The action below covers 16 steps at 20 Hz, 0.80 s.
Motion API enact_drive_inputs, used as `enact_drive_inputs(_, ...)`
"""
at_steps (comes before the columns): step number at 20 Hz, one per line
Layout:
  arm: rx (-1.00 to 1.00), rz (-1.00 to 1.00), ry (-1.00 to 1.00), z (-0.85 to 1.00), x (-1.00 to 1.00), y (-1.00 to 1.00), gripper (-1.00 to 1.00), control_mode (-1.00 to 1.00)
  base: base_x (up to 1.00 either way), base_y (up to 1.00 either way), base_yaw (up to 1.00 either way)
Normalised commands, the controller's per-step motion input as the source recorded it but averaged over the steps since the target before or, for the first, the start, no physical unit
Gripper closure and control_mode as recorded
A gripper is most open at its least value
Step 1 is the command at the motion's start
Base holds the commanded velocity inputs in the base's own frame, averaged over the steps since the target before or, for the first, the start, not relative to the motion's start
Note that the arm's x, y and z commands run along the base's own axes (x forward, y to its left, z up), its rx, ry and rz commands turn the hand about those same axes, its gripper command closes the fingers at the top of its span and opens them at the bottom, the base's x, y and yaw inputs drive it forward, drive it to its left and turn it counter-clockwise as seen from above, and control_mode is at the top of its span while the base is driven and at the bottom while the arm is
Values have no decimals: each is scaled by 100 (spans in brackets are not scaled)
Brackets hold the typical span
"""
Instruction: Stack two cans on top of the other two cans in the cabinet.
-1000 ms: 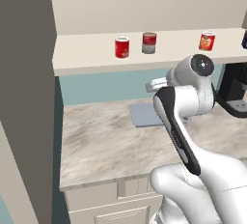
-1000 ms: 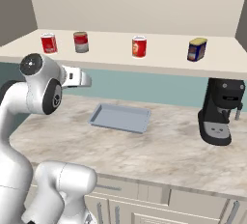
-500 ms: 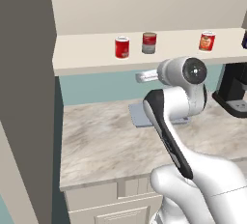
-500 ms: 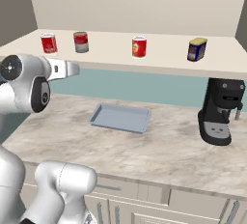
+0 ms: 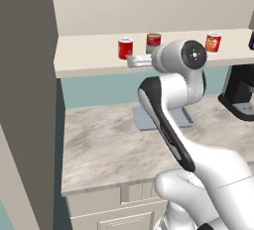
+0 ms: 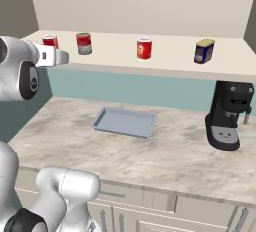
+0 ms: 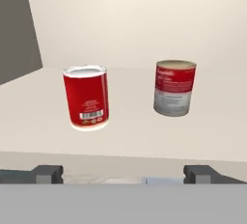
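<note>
A: Is the gripper [image 7: 123, 174] holding anything?

B: No, jaws spread wide, empty, facing the red can [image 7: 86, 97] and the red-and-grey can [image 7: 174, 88] upright on the cabinet [image 7: 135, 136] shelf.

A: The blue can [image 6: 204, 51]?

B: Probably dented; too small to tell.

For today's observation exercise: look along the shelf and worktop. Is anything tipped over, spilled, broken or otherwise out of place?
Nothing stands out. All four cans stand upright and apart on the shelf: the red can, the red-and-grey can, the orange-red can and the blue can. The tray lies flat; the coffee machine stands upright.
</note>
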Motion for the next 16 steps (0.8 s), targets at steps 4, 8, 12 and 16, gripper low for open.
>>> enact_drive_inputs(4, 13, 7, 6, 29, -8, 32, -100, -100, 0, 0, 0)
enact_drive_inputs(8, 6, 5, 0, 17, -6, 20, -100, -100, 0, 0, 0)
enact_drive_inputs(12, 1, 0, 0, 4, 0, 0, -100, -100, 0, 0, 0)
enact_drive_inputs(16, 0, 0, 0, 4, 0, 0, -100, -100, 0, 0, 0)
